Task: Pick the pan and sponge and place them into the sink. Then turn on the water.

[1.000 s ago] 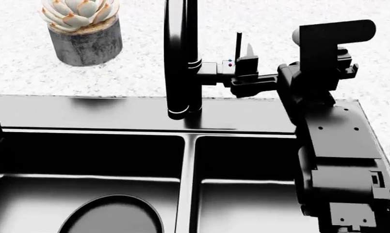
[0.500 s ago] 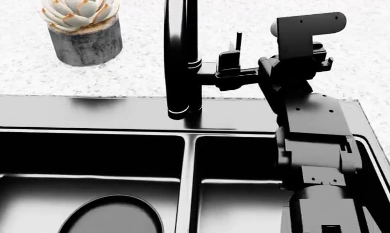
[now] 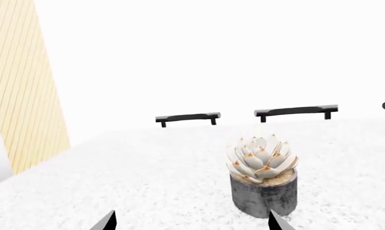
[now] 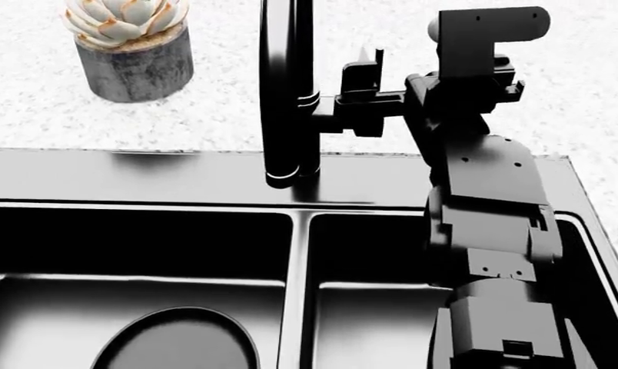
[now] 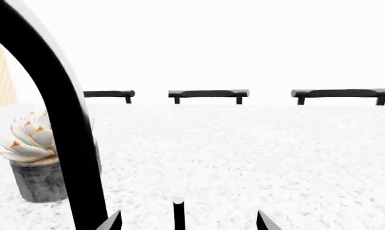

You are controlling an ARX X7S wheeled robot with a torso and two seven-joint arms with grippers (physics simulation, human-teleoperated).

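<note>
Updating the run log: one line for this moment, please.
right gripper open at tap lever | left gripper open, off sink | pan in left basin | water unseen

My right arm (image 4: pixel 489 231): matte black, boxy segments w/ small screw holes. Right gripper (image 4: pixel 363 96) black too, thin dark fingertips.
</note>
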